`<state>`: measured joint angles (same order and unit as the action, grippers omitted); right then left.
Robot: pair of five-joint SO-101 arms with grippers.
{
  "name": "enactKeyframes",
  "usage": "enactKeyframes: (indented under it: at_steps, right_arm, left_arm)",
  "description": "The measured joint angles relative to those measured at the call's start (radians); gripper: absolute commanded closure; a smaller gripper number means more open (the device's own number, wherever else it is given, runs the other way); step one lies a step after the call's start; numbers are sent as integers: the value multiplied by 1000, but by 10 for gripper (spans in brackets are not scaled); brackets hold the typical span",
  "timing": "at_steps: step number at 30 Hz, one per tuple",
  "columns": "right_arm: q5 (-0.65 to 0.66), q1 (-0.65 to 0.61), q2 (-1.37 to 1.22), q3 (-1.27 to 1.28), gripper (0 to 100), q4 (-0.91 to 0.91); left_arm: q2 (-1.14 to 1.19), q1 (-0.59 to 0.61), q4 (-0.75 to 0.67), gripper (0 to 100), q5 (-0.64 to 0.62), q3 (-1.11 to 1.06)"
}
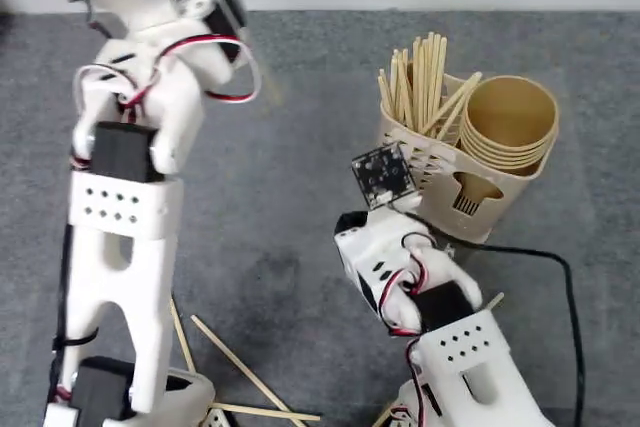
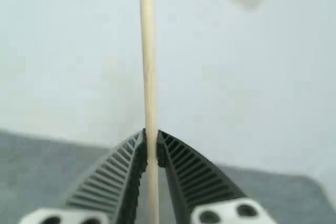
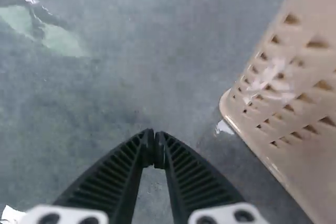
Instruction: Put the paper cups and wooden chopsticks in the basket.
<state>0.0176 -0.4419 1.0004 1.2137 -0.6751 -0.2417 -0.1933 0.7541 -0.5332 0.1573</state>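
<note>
Care is needed for this step, which is judged to be the carrying of one wooden chopstick [image 2: 148, 51] over to the basket [image 1: 515, 187]. The stick is pinched tight in the left hand [image 2: 151, 148], and a long part of it sticks out past the fingertips. In the high view this hand is held up at about 11 o'clock, well apart from the basket, which is found at about 2 o'clock on the grey worktop [image 1: 280, 197]. The paper cups [image 1: 510, 122] are stacked in the 3 o'clock side of the basket, and a bunch of chopsticks [image 1: 420, 77] is stood in the 9 o'clock side. The held stick should be brought over the side with the bunch, not over the cups. It should be tipped so one end points down, and be lowered in among the others before it is let go, or it could bounce off the rim. A tight grip is needed on the way, since a long thin stick can be swung or slipped easily. The right hand [image 3: 154, 148] is squeezed shut on nothing, just beside the basket's wall, so it should be passed with room to spare. Some loose chopsticks [image 1: 240, 372] are seen at about 7 o'clock on the worktop, so the job is judged not finished yet.
</note>
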Motion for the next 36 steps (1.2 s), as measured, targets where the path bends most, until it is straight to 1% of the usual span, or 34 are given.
enactKeyframes:
  at_steps: [4, 8, 14, 18, 20, 24, 28, 31, 36]
  right_arm:
    - [0, -2, 0, 66, 991, 71]
    - [0, -3, 0, 78, 991, 87]
    - [0, -3, 0, 81, 991, 92]
    - [0, -3, 0, 81, 991, 92]
    - [0, -3, 0, 81, 991, 92]
    - [0, -3, 0, 81, 991, 92]
    - [0, -3, 0, 81, 991, 92]
    - [0, -3, 0, 81, 991, 92]
    - [0, -3, 0, 81, 991, 92]
  left_arm:
    - [0, -104, -170, 988, 0, 0]
    - [18, -195, -345, 988, 5, -41]
    - [78, -292, -598, 988, 135, -186]
    - [78, -354, -695, 988, 241, -307]
    - [78, -371, -720, 987, 269, -359]
    - [78, -376, -724, 972, 281, -402]
    - [78, -374, -638, 859, 285, -402]
    - [78, -374, -563, 850, 285, -402]
    - [74, -361, -548, 850, 287, -402]
